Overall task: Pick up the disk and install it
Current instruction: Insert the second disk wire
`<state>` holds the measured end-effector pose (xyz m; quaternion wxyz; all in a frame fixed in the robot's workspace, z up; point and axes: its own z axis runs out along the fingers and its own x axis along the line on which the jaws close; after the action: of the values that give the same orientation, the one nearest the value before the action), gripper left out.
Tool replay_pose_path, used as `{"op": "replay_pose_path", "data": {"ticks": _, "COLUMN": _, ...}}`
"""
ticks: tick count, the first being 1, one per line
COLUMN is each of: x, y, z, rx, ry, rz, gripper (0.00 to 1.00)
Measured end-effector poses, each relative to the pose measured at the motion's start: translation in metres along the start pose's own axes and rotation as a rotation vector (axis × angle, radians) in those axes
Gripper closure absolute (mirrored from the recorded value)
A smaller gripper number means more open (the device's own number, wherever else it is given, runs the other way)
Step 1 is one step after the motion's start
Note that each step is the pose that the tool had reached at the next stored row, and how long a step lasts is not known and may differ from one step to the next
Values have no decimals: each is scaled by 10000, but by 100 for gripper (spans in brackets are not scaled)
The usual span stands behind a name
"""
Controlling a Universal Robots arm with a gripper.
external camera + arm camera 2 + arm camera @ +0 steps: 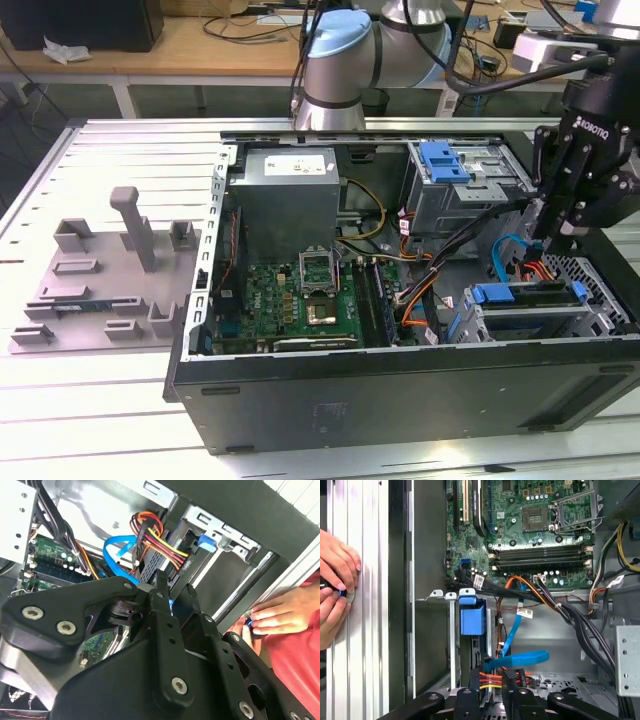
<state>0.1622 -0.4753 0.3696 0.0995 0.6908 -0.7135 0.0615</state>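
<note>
The disk (530, 296) stands on edge inside the grey drive cage (545, 322) at the open computer case's corner, on the exterior view's right. Its blue carrier frame shows at both ends. In both wrist views its dark end (479, 655) (151, 565) sits in the slot with red, yellow and orange power wires (490, 677) and a blue data cable (520, 657) at it. My gripper (547, 238) (176, 591) (491, 680) hangs just above that end. Its fingers are a narrow gap apart and open, with nothing clamped between them.
The cage's blue latch (471, 617) is beside the disk. A second cage with a blue latch (445, 160), the power supply (290, 195) and the motherboard (300, 295) occupy the case. A person's hands (335, 580) hold a small dark object beside the case. A grey fixture (110, 270) lies outside.
</note>
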Motion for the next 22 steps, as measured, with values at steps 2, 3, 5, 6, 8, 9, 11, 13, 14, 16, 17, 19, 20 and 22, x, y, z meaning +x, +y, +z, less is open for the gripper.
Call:
{"op": "replay_pose_path", "data": {"ticks": 2, "x": 4, "y": 37, "z": 10, "rx": 12, "ry": -2, "rz": 3, "gripper": 68}}
{"op": "replay_pose_path", "data": {"ticks": 3, "x": 8, "y": 48, "z": 16, "rx": 17, "ry": -1, "rz": 5, "gripper": 68}}
{"op": "replay_pose_path", "data": {"ticks": 5, "x": 22, "y": 56, "z": 68, "rx": 41, "ry": -5, "rz": 9, "gripper": 68}}
{"op": "replay_pose_path", "data": {"ticks": 6, "x": 21, "y": 59, "z": 80, "rx": 46, "ry": -4, "rz": 12, "gripper": 68}}
{"op": "replay_pose_path", "data": {"ticks": 8, "x": 19, "y": 85, "z": 90, "rx": 57, "ry": -5, "rz": 13, "gripper": 68}}
{"op": "replay_pose_path", "data": {"ticks": 9, "x": 19, "y": 96, "z": 91, "rx": 62, "ry": -12, "rz": 15, "gripper": 68}}
{"op": "replay_pose_path", "data": {"ticks": 11, "x": 19, "y": 113, "z": 94, "rx": 91, "ry": -82, "rz": 18, "gripper": 68}}
{"op": "replay_pose_path", "data": {"ticks": 13, "x": 18, "y": 114, "z": 95, "rx": 105, "ry": -158, "rz": 16, "gripper": 68}}
{"op": "replay_pose_path", "data": {"ticks": 14, "x": 18, "y": 114, "z": 94, "rx": 105, "ry": -172, "rz": 15, "gripper": 68}}
{"op": "replay_pose_path", "data": {"ticks": 16, "x": 19, "y": 115, "z": 95, "rx": 101, "ry": -286, "rz": 12, "gripper": 68}}
{"op": "replay_pose_path", "data": {"ticks": 17, "x": 19, "y": 115, "z": 95, "rx": 99, "ry": -377, "rz": 7, "gripper": 68}}
{"op": "replay_pose_path", "data": {"ticks": 19, "x": 19, "y": 115, "z": 95, "rx": 94, "ry": -523, "rz": 2, "gripper": 68}}
{"op": "replay_pose_path", "data": {"ticks": 20, "x": 19, "y": 115, "z": 95, "rx": 94, "ry": -553, "rz": 1, "gripper": 68}}
{"op": "replay_pose_path", "data": {"ticks": 22, "x": 18, "y": 115, "z": 95, "rx": 94, "ry": -556, "rz": 1, "gripper": 68}}
